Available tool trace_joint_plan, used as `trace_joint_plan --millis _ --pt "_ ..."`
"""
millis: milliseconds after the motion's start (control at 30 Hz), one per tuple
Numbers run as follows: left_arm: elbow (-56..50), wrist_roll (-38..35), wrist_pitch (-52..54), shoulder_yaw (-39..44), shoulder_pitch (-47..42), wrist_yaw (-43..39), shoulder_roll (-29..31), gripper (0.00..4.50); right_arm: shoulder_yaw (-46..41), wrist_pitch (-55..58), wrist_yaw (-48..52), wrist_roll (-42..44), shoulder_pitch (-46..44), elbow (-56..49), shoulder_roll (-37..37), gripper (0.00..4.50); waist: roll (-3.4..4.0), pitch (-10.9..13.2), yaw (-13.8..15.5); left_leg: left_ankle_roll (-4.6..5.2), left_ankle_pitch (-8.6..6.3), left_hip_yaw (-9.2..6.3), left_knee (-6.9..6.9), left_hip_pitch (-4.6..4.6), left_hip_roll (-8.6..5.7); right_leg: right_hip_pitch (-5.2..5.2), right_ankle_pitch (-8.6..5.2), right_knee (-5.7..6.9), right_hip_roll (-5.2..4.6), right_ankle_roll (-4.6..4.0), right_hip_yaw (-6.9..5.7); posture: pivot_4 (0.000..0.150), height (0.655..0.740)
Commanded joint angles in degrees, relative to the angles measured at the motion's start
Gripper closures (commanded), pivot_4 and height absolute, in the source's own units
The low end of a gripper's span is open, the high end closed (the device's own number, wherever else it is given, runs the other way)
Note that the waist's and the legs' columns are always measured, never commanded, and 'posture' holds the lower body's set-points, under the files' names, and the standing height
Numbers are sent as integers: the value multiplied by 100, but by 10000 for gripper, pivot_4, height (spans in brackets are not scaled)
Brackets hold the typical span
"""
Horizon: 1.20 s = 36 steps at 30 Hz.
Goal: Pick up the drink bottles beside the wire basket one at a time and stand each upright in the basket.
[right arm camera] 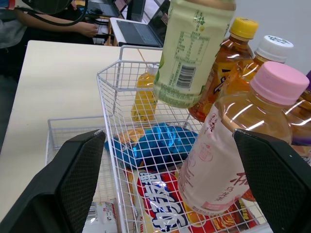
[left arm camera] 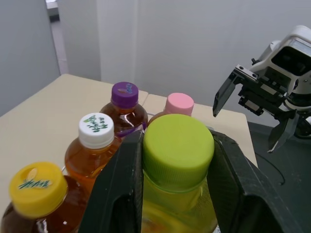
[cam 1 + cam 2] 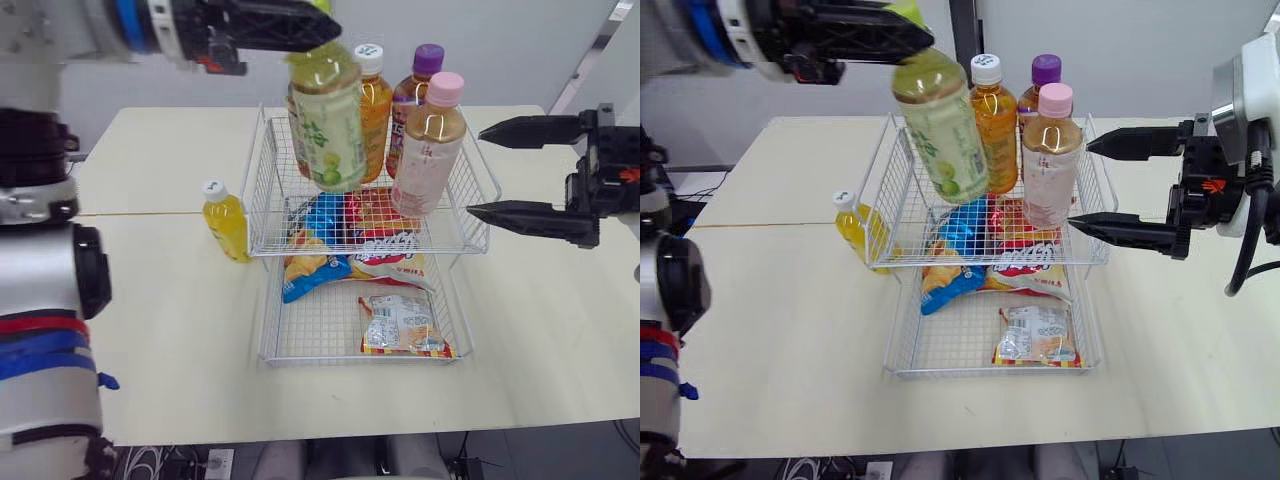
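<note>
My left gripper (image 3: 322,27) is shut on the lime cap of a green tea bottle (image 3: 328,125), which hangs slightly tilted over the upper wire basket (image 3: 262,170). In the left wrist view both fingers (image 2: 116,194) clamp that cap (image 2: 177,148). Standing in the basket are a pink-capped bottle (image 3: 430,150), a white-capped orange bottle (image 3: 373,110), a purple-capped bottle (image 3: 412,90) and a yellow-capped one (image 2: 36,184). A small yellow bottle (image 3: 226,222) stands on the table to the left of the basket. My right gripper (image 3: 474,171) is open just right of the basket, near the pink-capped bottle.
Snack bags (image 3: 345,225) lie beneath the upper basket's floor. A lower wire tray (image 3: 268,330) in front holds more snack packets (image 3: 400,322). A person's hand near a laptop (image 1: 138,29) is beyond the left side of the table.
</note>
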Motion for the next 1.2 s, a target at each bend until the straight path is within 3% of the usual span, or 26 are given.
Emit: trace_joint_plan --millis 33,300,667,967,1000,1200 --pt "-275 337 -463 -22 59 -164 -159 31006 -300 29 -119 141 27 -157 -147 0 0 0 3 0 0 -1 1 0 0 0 0 1 0 0 -1 1500 7400" --pt "-328 882 -911 -109 407 16 -874 31006 -568 93 -291 261 224 -262 -271 0 0 0 34 0 0 -1 4 -2 -3 2 1 0 -4 1 0 1500 7400" --pt "105 1311 -1152 -114 332 -129 -1293 31006 -738 107 -452 443 280 -318 -356 0 1 0 34 0 0 -1 5 3 -3 8 1 2 -3 1 -3 1500 7400" --pt "159 1418 -1087 -43 131 -486 -1199 1925 -822 20 -560 494 388 -315 -412 0 1 0 33 1 0 -2 5 2 -3 7 1 2 -2 1 -4 1500 7400" --pt "121 1405 -1061 -32 114 -531 -1156 239 -825 9 -563 488 397 -313 -412 0 1 0 33 0 0 -3 5 2 -3 7 1 2 -2 1 -4 1500 7400" --pt "8 1238 -841 181 -91 -624 -989 239 -821 -39 -550 456 416 -289 -420 0 1 0 21 0 0 -3 4 3 -2 7 1 2 0 1 -3 1500 7400"
